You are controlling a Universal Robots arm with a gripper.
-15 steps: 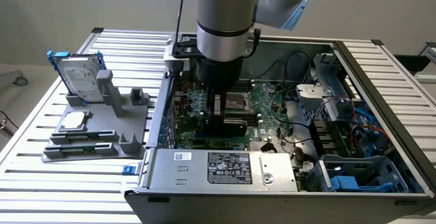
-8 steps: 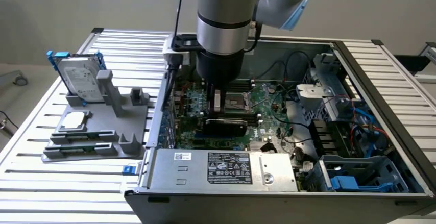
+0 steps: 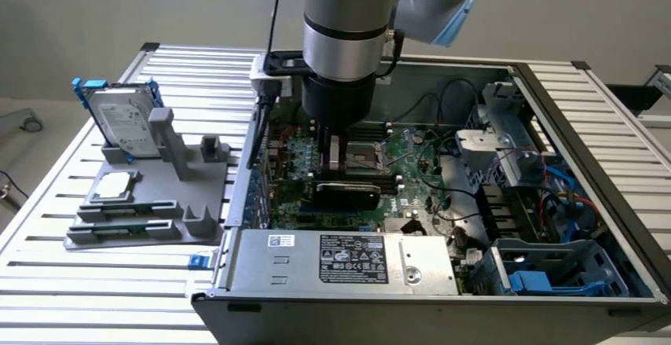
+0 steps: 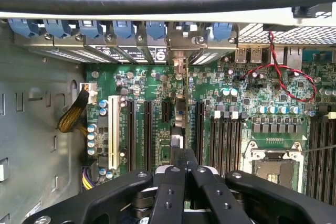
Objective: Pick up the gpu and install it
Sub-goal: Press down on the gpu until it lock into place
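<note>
Field notes on surfaces. The gpu (image 3: 348, 196) has a glossy black shroud that catches light. Arm (image 3: 341, 23) is smooth brushed metal in a satin silver. Gripper (image 4: 185, 167) looks like matt black plastic or coated metal; I cannot tell which. Table (image 3: 53, 290) is ribbed bare aluminium with a dull sheen. Fixture (image 3: 199, 219) is matt grey plastic, slightly grainy. Hard drive (image 3: 121, 125) has a silver metal face in a blue plastic frame. Power supply (image 3: 262, 262) is flat grey sheet metal with a paper label. Motherboard (image 4: 236, 80) is lacquered green. Cable (image 4: 157, 1) has smooth black sheathing.
</note>
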